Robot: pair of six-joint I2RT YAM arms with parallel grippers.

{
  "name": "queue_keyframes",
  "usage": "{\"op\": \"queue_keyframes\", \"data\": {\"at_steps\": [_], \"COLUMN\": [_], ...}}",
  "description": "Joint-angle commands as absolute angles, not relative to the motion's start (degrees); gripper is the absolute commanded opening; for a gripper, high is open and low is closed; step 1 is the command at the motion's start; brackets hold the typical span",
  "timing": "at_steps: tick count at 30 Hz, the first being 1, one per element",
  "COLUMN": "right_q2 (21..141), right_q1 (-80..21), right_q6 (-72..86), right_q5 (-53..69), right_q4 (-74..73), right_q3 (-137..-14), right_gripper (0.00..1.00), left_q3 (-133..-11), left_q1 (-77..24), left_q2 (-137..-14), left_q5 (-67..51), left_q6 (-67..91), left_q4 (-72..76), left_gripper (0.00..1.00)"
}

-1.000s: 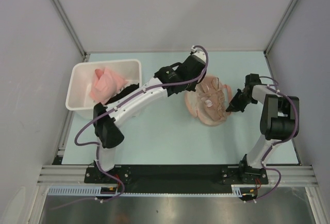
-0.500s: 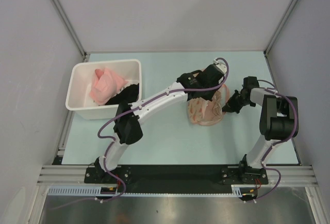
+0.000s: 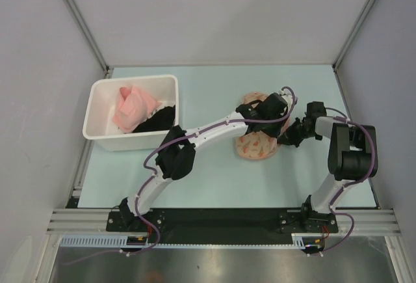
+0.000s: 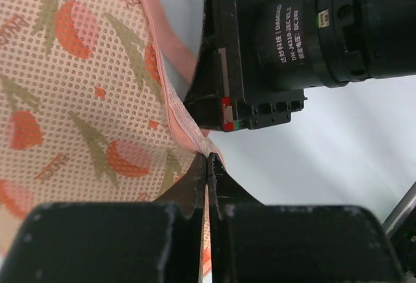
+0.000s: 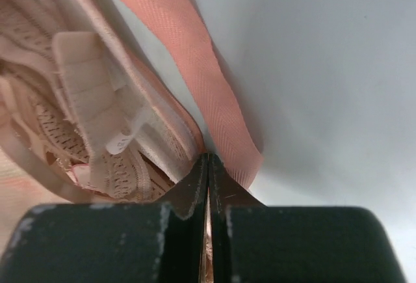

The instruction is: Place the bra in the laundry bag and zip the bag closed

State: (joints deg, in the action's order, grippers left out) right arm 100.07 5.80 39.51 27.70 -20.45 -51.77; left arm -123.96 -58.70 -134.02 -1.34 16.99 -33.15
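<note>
The laundry bag (image 3: 256, 145), cream-peach mesh with an orange print, lies folded over on the table right of centre. In the left wrist view its printed mesh (image 4: 84, 88) fills the left side. My left gripper (image 3: 278, 118) (image 4: 208, 158) is shut on the bag's pink rim at its right edge. My right gripper (image 3: 285, 138) (image 5: 208, 158) is shut on the rim too, beside a pink tape loop (image 5: 214, 101). The two grippers are close together. The beige bra (image 5: 84, 114) shows inside the bag's opening in the right wrist view; from above it is hidden.
A white plastic bin (image 3: 104, 134) stands at the left with a pink cloth (image 3: 133, 104) and a black garment (image 3: 156, 119) in it. My left arm reaches diagonally across the table's middle. The right gripper's black body (image 4: 312, 36) sits just beyond the left fingers.
My left gripper has swung right across the bag, pulling the upper lobe over the bra. The bag lay open with the bra showing; it is now folded shut. The right gripper barely moved.
</note>
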Motion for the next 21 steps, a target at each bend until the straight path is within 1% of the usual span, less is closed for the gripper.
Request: {"op": "queue_keyframes", "data": {"at_steps": [1, 3, 4, 5, 6, 7, 8, 10, 13, 18, 19, 21], "right_q2": [97.5, 97.3, 97.2, 97.0, 96.8, 96.7, 96.7, 96.8, 97.2, 98.2, 98.3, 99.7], "right_q1": [6.9, 8.3, 8.8, 9.3, 10.1, 10.4, 10.6, 11.1, 11.1, 11.1, 11.1, 10.9], "right_q6": [40.3, 39.4, 38.9, 37.7, 37.3, 36.7, 36.3, 34.9, 33.7, 32.9, 33.0, 33.1], "right_q5": [29.7, 29.2, 28.9, 28.7, 28.6, 28.4, 28.4, 28.2, 28.5, 30.6, 31.8, 32.7], "right_q4": [-19.8, -21.3, -21.8, -22.1, -22.8, -23.2, -23.5, -23.9, -23.3, -22.1, -21.5, -20.9], "right_q3": [-52.4, -53.5, -53.9, -54.3, -54.8, -55.8, -56.2, -57.6, -58.7, -61.3, -61.3, -62.4], "right_gripper": [0.02, 0.04, 0.07, 0.09, 0.12, 0.18, 0.21, 0.3, 0.36, 0.36, 0.36, 0.34], "left_q3": [-122.6, -121.4, -120.6, -119.6, -117.5, -116.3, -115.1, -111.5, -106.4, -94.0, -92.6, -89.7], "left_q1": [-58.8, -58.5, -58.4, -58.3, -57.7, -57.3, -57.0, -55.4, -52.2, -46.4, -45.8, -43.6], "left_q2": [-135.4, -134.5, -133.8, -132.6, -130.3, -128.7, -127.1, -122.6, -116.7, -107.1, -104.7, -103.5], "left_q5": [-8.4, -10.7, -10.9, -10.9, -11.2, -12.0, -12.2, -13.4, -17.4, -21.8, -21.7, -22.7], "left_q6": [18.5, 17.8, 17.8, 18.4, 18.6, 18.9, 19.6, 20.6, 23.7, 29.5, 29.8, 30.8], "left_q4": [-27.2, -26.9, -26.8, -26.6, -26.4, -26.0, -25.2, -24.9, -23.9, -17.0, -15.7, -15.3], "left_gripper": [0.02, 0.19, 0.3, 0.47, 0.52, 0.54, 0.58, 0.61, 0.62, 0.63, 0.64, 0.64]}}
